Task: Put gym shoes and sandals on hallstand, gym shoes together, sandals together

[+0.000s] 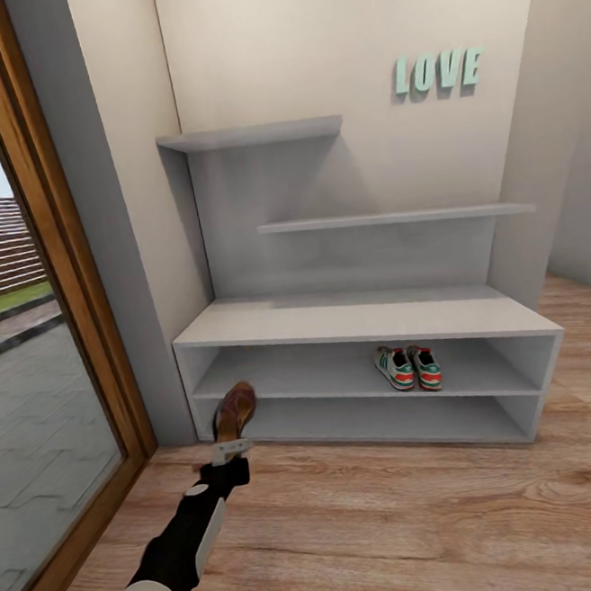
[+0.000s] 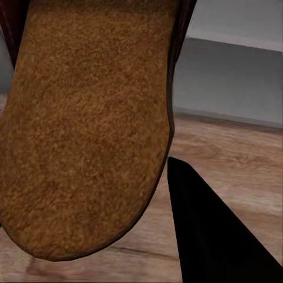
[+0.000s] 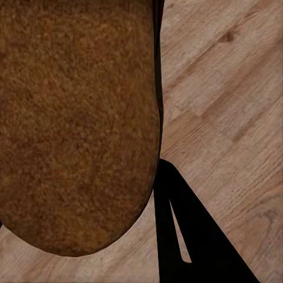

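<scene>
Brown leather-look sandal: pinched in left gripper, before light-grey hallstand.
Second brown sandal: clamped by right gripper.
Advice: set both adjacent, clear of cream-white gym shoes.

sneakers: 2, side by side | sandals: 2, one at each wrist camera | rack: 1 | rack compartments: 2 | wall shelves: 2 | arms in head view: 1 | wall letters: 4
</scene>
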### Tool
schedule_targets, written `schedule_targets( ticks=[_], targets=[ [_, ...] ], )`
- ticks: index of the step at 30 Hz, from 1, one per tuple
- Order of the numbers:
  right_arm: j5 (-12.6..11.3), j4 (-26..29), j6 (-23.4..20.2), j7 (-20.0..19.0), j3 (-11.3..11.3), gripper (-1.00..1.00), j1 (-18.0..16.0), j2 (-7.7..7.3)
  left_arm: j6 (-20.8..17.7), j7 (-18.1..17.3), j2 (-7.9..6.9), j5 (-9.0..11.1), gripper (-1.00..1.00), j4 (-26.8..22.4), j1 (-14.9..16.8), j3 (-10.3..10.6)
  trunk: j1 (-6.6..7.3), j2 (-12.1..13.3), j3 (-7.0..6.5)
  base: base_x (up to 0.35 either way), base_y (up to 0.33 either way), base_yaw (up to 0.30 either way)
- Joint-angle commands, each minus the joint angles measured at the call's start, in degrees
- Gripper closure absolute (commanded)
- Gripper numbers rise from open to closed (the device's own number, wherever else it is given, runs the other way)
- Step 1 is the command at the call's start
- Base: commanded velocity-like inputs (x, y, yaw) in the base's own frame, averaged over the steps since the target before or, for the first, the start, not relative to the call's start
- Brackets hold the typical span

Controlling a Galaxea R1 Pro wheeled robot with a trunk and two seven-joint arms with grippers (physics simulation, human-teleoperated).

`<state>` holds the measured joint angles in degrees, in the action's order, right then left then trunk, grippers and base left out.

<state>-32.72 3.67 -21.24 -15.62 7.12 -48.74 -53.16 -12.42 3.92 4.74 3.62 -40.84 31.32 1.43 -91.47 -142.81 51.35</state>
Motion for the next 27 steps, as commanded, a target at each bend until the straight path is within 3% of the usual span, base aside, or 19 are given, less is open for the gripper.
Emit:
schedule_targets(
  ticks=[1,5,10,21,27],
  targets=[
    [0.01,0.02,-0.39,-0.04,0.47,1.0,-0.04,-0.02,-0.51,0.76,0.11,0.19,1.0,-0.12,0.02,0.16,0.01,-0.03,0.06,0.0,0.0,0.0],
    [0.02,0.02,-0.31,0.03,0.45,1.0,-0.04,-0.02,-0.85,2.04,0.64,0.17,1.0,-0.11,0.05,0.22,0.01,-0.03,0.06,0.0,0.0,0.0],
    [0.01,-1.04,0.06,0.51,0.7,1.0,-0.28,-1.56,0.91,2.06,0.82,0.17,1.0,-1.76,-0.16,1.05,0.01,-0.03,0.06,0.0,0.0,0.0],
    [0.02,-0.98,0.0,0.62,0.7,1.0,-0.28,-1.21,4.54,1.97,0.79,0.16,1.0,-2.48,-0.46,1.54,0.01,-0.03,0.06,0.0,0.0,0.0],
    [0.01,-1.48,-0.02,1.16,0.69,1.0,-0.3,-2.96,6.62,1.97,0.79,0.16,1.0,-2.33,-0.47,1.56,0.01,-0.03,0.06,0.0,0.0,0.0]
  ],
)
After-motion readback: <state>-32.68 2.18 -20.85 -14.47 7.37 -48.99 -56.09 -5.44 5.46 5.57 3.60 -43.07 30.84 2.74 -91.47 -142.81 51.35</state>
